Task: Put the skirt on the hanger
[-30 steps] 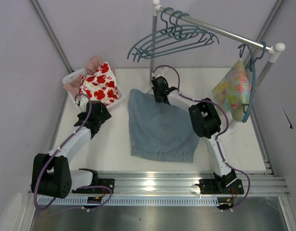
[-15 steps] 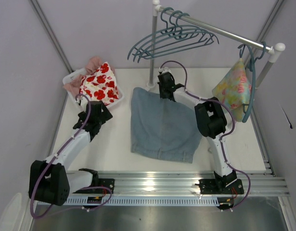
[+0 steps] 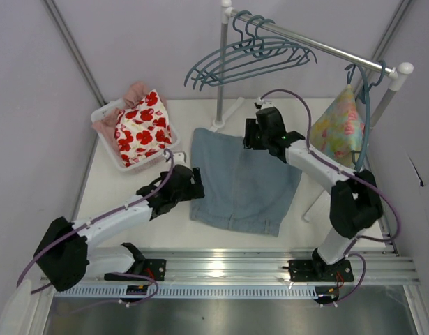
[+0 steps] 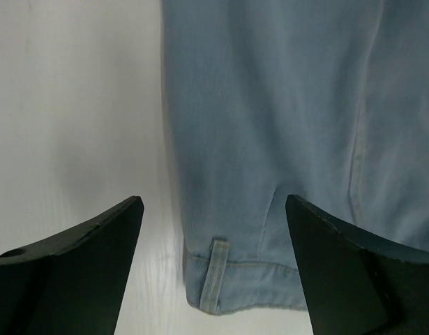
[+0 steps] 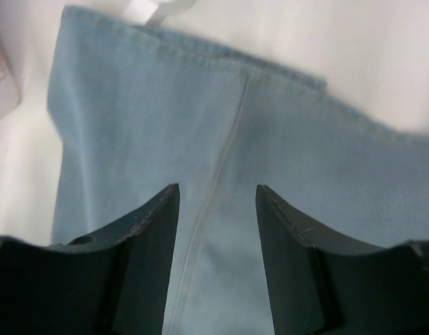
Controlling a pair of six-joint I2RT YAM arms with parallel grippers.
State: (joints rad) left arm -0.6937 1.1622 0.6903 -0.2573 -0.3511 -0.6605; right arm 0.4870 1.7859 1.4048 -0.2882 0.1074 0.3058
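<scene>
The light blue denim skirt (image 3: 242, 178) lies flat on the white table, its waistband toward the near edge. My left gripper (image 3: 198, 183) is open wide at the skirt's left edge. In the left wrist view its fingers (image 4: 95, 244) straddle the waistband corner and belt loop (image 4: 213, 276), apart from the cloth (image 4: 270, 105). My right gripper (image 3: 248, 137) hangs open over the skirt's far edge. The right wrist view shows a seam (image 5: 228, 139) running between its jaws and nothing held. Several teal hangers (image 3: 249, 57) hang on the rail behind.
A white basket (image 3: 106, 143) at the back left holds the red-flowered cloth (image 3: 141, 125) and a pink one. The rack's upright post (image 3: 222, 70) stands behind the skirt. A pastel floral garment (image 3: 337, 129) hangs on another hanger (image 3: 365, 118) at the right.
My right gripper has let go of the skirt's far edge, opened and moved right. The left arm swung from the basket to the skirt's left edge. The skirt stayed almost in place.
</scene>
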